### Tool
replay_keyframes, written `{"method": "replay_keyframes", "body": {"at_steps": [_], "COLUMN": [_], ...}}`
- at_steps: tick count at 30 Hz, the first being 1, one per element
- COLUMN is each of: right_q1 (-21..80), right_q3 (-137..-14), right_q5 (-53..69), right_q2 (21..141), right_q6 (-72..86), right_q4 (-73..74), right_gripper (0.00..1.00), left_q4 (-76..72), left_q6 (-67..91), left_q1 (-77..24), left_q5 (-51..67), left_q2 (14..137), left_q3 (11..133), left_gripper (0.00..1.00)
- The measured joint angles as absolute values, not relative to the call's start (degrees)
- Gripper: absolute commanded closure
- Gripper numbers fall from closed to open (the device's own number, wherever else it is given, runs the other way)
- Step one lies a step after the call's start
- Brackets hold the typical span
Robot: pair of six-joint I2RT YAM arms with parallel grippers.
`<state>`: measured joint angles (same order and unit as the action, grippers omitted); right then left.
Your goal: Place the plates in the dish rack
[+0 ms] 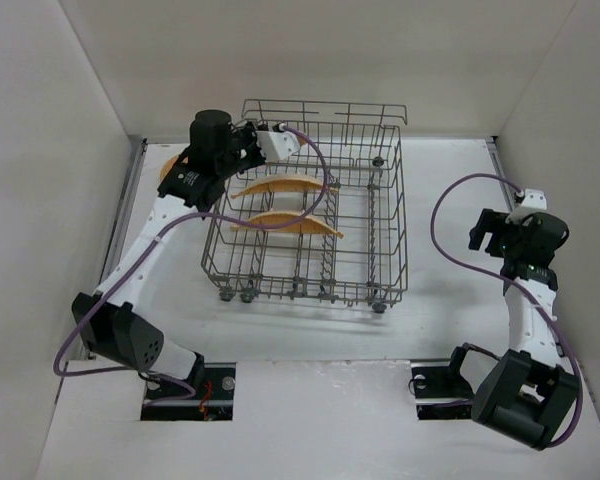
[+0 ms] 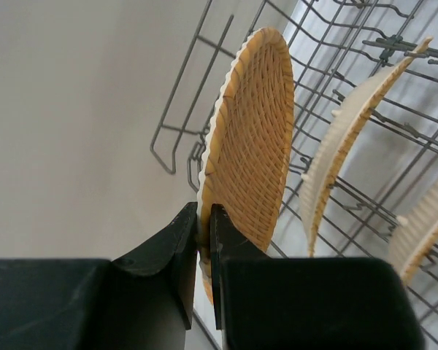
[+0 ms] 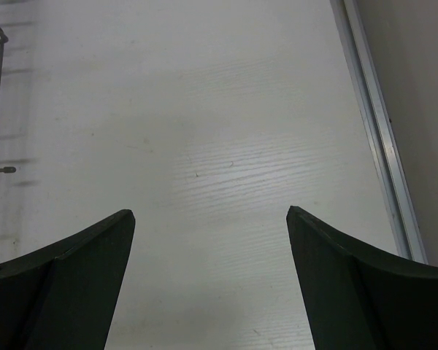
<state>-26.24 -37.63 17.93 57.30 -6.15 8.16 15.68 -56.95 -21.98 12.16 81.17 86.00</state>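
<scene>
The dish rack (image 1: 380,215) is a grey wire basket in the middle of the table. Two orange-tan plates (image 1: 280,185) (image 1: 285,223) stand on edge between its tines. At the rack's back left corner my left gripper (image 1: 248,150) is shut on the rim of a third plate (image 2: 252,138), held up clear of the rack. The left wrist view shows the fingertips (image 2: 204,219) pinching that rim, with the two racked plates (image 2: 343,138) (image 2: 423,233) to its right. The right gripper (image 1: 485,235) (image 3: 210,215) hovers open over bare table.
An orange plate edge (image 1: 166,170) shows left of the rack, partly hidden by my left arm. White walls close in the table on three sides. A metal strip (image 3: 379,131) runs along the right edge.
</scene>
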Motion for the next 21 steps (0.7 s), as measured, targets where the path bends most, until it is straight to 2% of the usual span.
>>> {"method": "replay_keyframes", "body": {"at_steps": [10,21], "right_q1": [-26.35,-27.24], "right_q3": [-37.21,-36.58], "right_q5": [17.15,16.71], "right_q2": [56.71,56.51], "right_q6": [-5.74,-5.65], "right_q4": [7.44,6.55], "right_gripper": [0.09,0.09], "left_q4": [11.73,10.98], "left_q6": [-66.17,-65.08], "left_q1": [-27.55,-38.02], "left_q5": [20.12,24.86], "left_q2": [91.68,94.37], "left_q3": [94.04,95.31], "left_gripper": [0.94,0.95]}}
